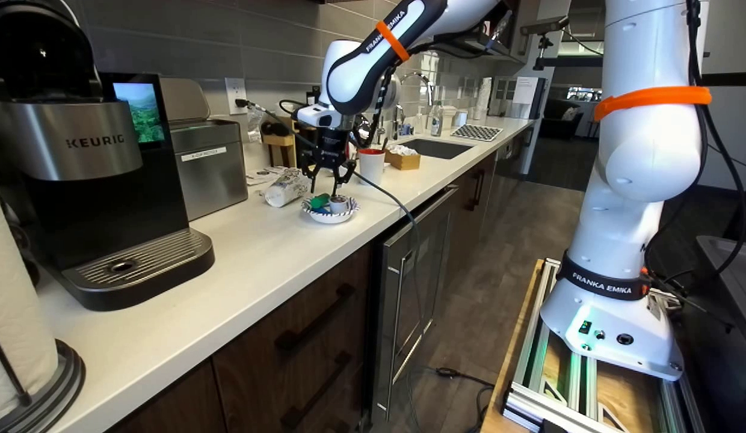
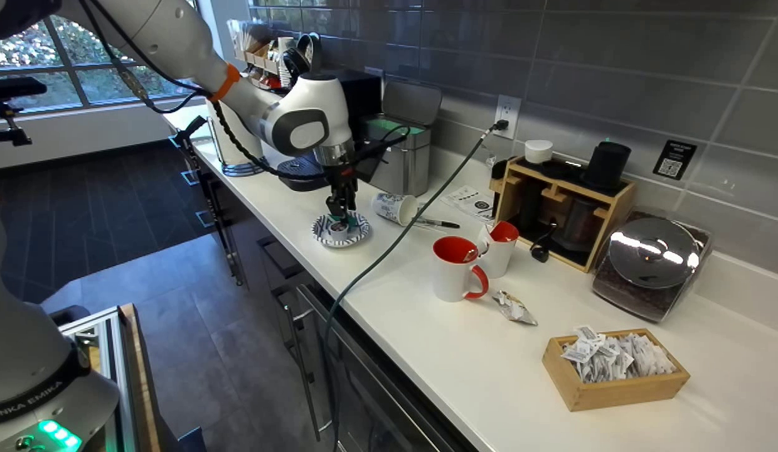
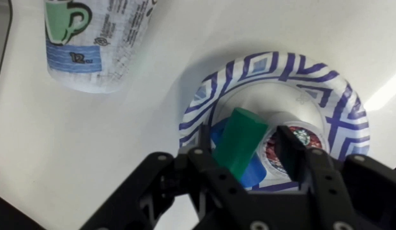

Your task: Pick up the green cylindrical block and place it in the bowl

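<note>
My claw (image 3: 244, 137) hangs low over the bowl (image 3: 341, 95), released, its fingers spread and nothing clamped between them. In the wrist view the green block (image 3: 241, 145) shows in the gap, one fingertip close along its flank; whether they touch I cannot tell. The block lies on its side in the bowl, across a blue piece (image 3: 254, 172), so I judge the placing as good as done and the step in hand as a clean departure.

I would keep the fingers this wide and lift straight up, slowly, with no twist: any sideways drag could roll the block off its perch. The second fingertip needs equal care, since it stands over or beside the coffee pod (image 3: 308, 135), at a height I can't judge. The bowl looks light, so a snag might tip it. Only with both tips well above the rim would I swing away.

Near the bowl a paper cup (image 3: 89, 57) lies on its side, and in an exterior view a dark cable (image 2: 406, 232) passes between the bowl and a mug (image 2: 448, 276); I'd route my exit clear of both cup and cable.
</note>
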Controlling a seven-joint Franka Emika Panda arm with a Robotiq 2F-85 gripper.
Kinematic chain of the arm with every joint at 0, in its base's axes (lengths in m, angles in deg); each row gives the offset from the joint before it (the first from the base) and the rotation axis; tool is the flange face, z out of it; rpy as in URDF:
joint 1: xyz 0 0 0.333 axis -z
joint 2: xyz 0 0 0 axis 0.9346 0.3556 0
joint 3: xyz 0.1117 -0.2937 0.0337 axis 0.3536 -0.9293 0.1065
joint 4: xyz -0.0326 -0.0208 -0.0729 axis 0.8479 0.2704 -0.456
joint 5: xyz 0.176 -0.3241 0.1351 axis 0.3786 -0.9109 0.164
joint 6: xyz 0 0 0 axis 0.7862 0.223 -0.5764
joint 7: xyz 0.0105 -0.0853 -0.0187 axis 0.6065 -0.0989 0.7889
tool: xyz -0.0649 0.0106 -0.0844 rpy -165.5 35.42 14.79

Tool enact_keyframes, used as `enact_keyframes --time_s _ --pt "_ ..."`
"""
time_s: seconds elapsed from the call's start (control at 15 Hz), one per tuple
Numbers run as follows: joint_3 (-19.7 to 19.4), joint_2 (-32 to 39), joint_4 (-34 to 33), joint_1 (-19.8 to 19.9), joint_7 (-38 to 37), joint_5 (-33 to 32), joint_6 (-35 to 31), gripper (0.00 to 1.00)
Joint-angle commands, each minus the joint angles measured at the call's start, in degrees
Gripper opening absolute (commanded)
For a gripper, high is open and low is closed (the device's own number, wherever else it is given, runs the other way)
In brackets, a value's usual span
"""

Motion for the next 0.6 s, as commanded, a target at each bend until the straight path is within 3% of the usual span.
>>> enact_keyframes --time_s 0.0,0.13,0.53 --pt "1.6 -2.2 0.2 1.5 3.0 4.3 1.3 0.88" --pt "2.3 -5.7 2.3 2.1 4.6 8.6 0.9 0.99" --pt "-5.0 -22.6 14.7 2.7 -9.9 5.4 2.3 1.00"
